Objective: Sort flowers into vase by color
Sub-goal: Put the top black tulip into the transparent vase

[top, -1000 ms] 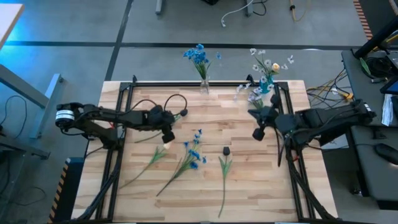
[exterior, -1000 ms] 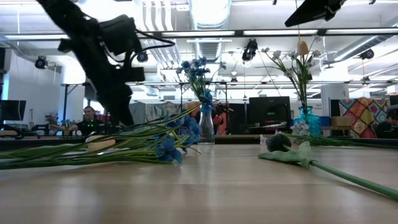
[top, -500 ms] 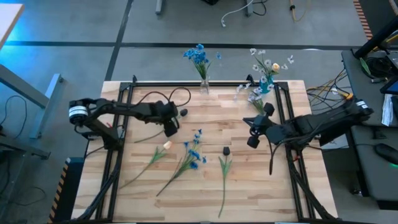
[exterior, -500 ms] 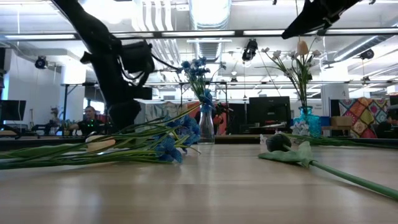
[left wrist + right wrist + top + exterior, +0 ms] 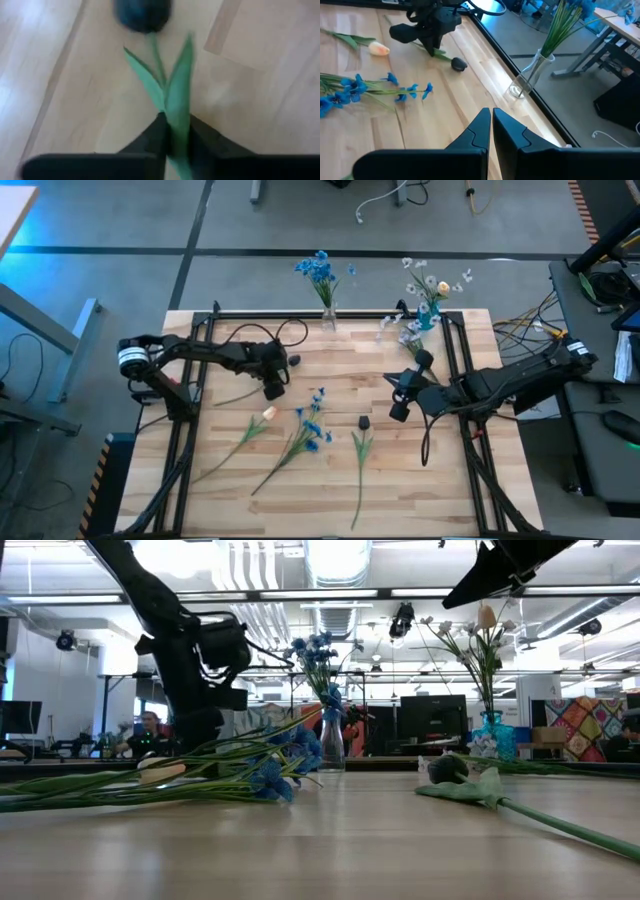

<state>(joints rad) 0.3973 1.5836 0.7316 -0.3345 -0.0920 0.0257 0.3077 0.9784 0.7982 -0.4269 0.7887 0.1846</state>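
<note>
On the wooden bench (image 5: 330, 500) lie several loose flowers: a pale orange-headed sprig (image 5: 248, 431) toward the left, a blue-blossomed sprig (image 5: 303, 432) in the middle, and a dark-headed sprig (image 5: 361, 442) to its right. At the far edge stand a clear vase (image 5: 328, 317) with blue blossoms and, to its right, a blue vase (image 5: 427, 319) with white and pale heads.

The left end effector (image 5: 273, 388) is low over the bench left of centre, clenched on the green stem of another dark-headed flower (image 5: 293, 361) — the left wrist view shows the stem and a leaf pinched between its dark fingers (image 5: 155, 140), the dark head (image 5: 143, 12) lying beyond on the wood. The high view gives the head beside a looping black cable (image 5: 285, 332) and the stem's lower end; the grip itself is hidden under the arm.

The right end effector (image 5: 397, 412) hangs over the bench right of centre, fingers pressed together on nothing, well apart from the loose sprigs. Its wrist view looks across at the left arm, the orange head (image 5: 379, 48), the blue blossoms (image 5: 360, 87) and the clear vase (image 5: 525, 80) by the black frame rail (image 5: 520, 65).

The low view alone shows the room behind — ceiling lights, monitors, a seated person (image 5: 146, 733) — and the blue sprig in front of the left arm's lower part. No writing can be read.
</note>
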